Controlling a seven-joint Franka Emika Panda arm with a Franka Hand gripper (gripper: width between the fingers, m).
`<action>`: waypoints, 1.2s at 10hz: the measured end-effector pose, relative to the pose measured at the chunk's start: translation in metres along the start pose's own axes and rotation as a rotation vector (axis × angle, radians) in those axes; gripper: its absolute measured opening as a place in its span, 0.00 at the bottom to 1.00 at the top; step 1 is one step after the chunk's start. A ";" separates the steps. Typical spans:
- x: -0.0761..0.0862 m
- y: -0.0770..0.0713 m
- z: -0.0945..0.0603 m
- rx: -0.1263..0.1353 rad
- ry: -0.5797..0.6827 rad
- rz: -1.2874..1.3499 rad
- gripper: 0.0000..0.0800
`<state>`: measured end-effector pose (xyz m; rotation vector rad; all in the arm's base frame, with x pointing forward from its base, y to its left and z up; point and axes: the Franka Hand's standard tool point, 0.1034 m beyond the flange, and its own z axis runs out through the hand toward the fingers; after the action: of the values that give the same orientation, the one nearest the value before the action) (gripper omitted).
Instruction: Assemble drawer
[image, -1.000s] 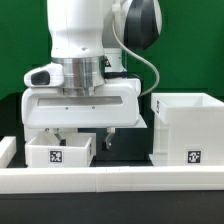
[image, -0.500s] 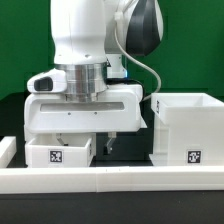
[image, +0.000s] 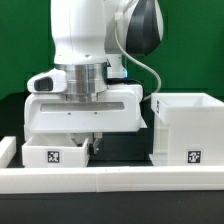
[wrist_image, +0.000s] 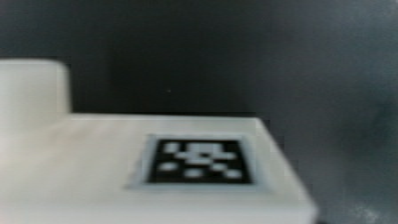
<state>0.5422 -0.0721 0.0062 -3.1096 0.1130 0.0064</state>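
Low white tagged tray sits under the claw, its grip impossible to tell.

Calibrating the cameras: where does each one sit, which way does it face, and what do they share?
Exterior view: off the arm, low, facing across the rim wall at the arm, tray and casing.
Wrist view: on the wrist, close over the tray's tag; no robot part shows.
Shared: likely the tray's tag.
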 end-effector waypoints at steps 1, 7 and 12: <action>0.000 0.000 0.000 0.000 0.000 0.000 0.05; 0.001 -0.002 -0.003 0.000 -0.009 -0.103 0.05; 0.001 0.000 -0.006 0.016 -0.038 -0.314 0.05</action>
<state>0.5431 -0.0726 0.0121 -3.0711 -0.3728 0.0560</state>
